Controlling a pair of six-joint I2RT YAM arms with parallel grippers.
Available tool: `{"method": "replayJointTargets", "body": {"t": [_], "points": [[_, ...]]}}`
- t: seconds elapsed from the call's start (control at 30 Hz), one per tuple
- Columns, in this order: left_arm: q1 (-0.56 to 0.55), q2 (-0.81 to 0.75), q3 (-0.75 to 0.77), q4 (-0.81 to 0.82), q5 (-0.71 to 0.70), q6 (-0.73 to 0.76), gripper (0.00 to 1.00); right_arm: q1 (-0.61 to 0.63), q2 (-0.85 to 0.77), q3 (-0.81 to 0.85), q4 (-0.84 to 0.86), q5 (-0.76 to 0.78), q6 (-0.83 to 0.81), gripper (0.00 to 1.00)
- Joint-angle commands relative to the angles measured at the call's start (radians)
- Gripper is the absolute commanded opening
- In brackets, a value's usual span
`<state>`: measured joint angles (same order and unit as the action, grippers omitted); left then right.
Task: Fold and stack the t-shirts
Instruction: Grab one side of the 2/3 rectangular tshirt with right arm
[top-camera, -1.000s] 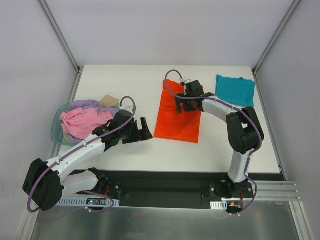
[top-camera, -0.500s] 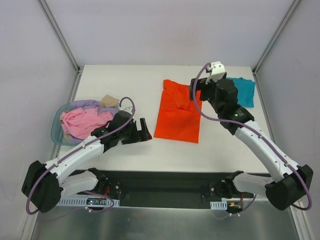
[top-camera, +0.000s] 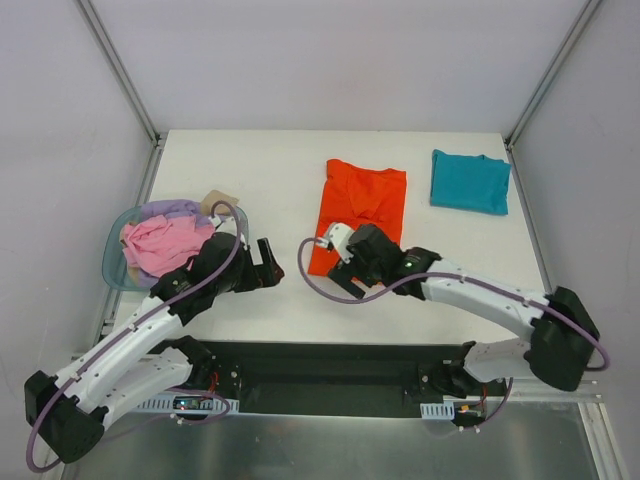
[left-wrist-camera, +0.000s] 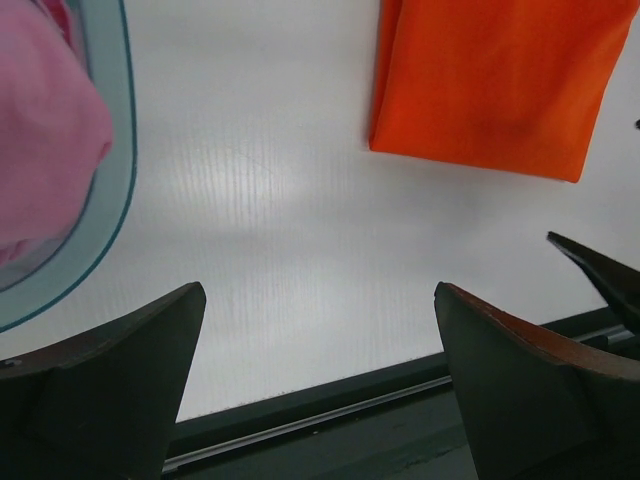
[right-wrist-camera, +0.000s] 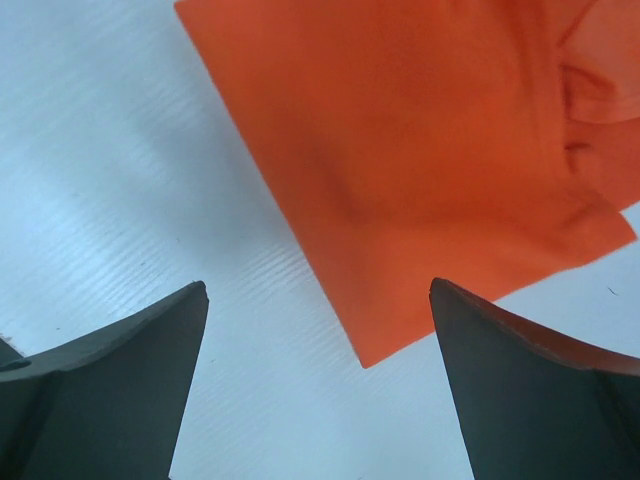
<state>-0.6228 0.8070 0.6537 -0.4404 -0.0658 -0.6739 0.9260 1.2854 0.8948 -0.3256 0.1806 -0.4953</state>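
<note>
The orange-red t-shirt (top-camera: 365, 200) lies folded into a long strip in the middle of the table. It also shows in the right wrist view (right-wrist-camera: 420, 150) and the left wrist view (left-wrist-camera: 490, 80). The teal t-shirt (top-camera: 470, 181) lies folded at the far right. My right gripper (top-camera: 338, 272) is open and empty, low over the orange shirt's near edge. My left gripper (top-camera: 270, 262) is open and empty over bare table between the basket and the orange shirt (left-wrist-camera: 320, 380).
A translucent blue basket (top-camera: 108, 265) at the left holds a pink shirt (top-camera: 165, 245), a lavender one (top-camera: 170, 210) and a tan one (top-camera: 218, 200). Its rim (left-wrist-camera: 110, 200) and the pink shirt (left-wrist-camera: 40, 130) show in the left wrist view. The table's near edge lies just behind both grippers.
My right arm has swung from the orange shirt's far end, up and round, down to its near edge. My left gripper has drawn back a little toward the basket.
</note>
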Motion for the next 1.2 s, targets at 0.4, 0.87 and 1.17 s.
{"method": "replayJointTargets", "body": {"t": [0.4, 0.87, 1.17], "points": [[-0.008, -0.092, -0.023, -0.08, -0.091, -0.015, 0.99, 0.045, 0.436, 0.184, -0.104, 0.106, -0.071, 0.76], [-0.008, -0.058, -0.011, -0.08, -0.131, -0.016, 0.99, 0.045, 0.542, 0.222, -0.15, 0.083, -0.034, 0.27], [-0.006, -0.1, 0.004, -0.098, -0.178, -0.023, 0.99, 0.155, 0.413, 0.204, -0.277, -0.073, 0.151, 0.05]]}}
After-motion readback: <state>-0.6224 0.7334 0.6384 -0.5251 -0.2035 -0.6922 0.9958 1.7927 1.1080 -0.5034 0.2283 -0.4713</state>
